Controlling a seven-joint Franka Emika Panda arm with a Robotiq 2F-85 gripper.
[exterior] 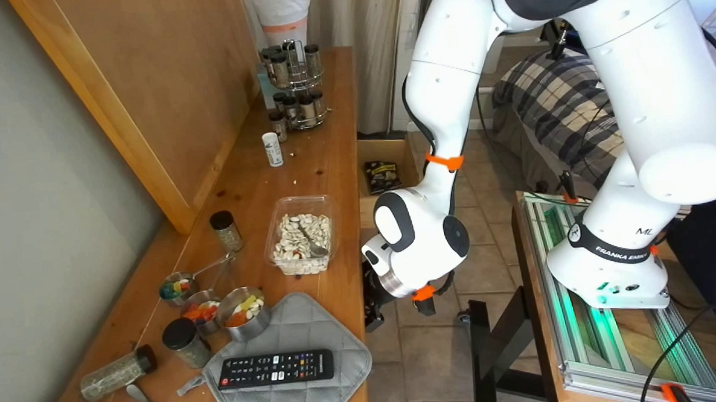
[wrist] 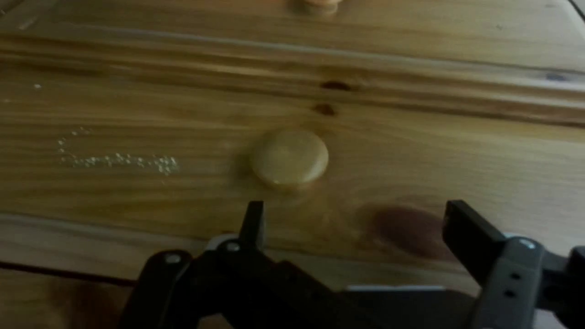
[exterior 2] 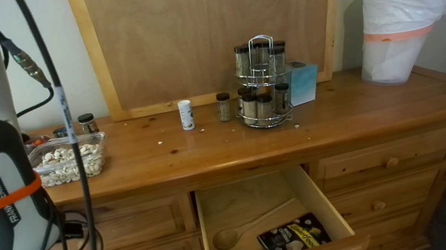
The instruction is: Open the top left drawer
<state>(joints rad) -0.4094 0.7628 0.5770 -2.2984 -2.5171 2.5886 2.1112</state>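
Note:
The top left drawer (exterior 2: 145, 224) is shut in an exterior view, its left part hidden by the arm and cables. Its inside is hidden. In the wrist view a plain wooden drawer front (wrist: 411, 155) with a round wooden knob (wrist: 290, 157) fills the picture; from its place it appears to be this drawer. My gripper (wrist: 354, 214) is open and empty in front of it. The knob lies beyond the left fingertip in the picture, not between the fingers. In an exterior view the gripper (exterior: 373, 309) is partly hidden by the counter edge.
The middle drawer (exterior 2: 320, 203) stands open with a wooden spoon (exterior 2: 244, 229) and a black snack bag (exterior 2: 294, 235). A second knob (wrist: 322, 7) shows at the wrist view's top edge. On the counter (exterior 2: 157, 162) stand a seed tub (exterior 2: 72, 160) and a spice rack (exterior 2: 262, 87).

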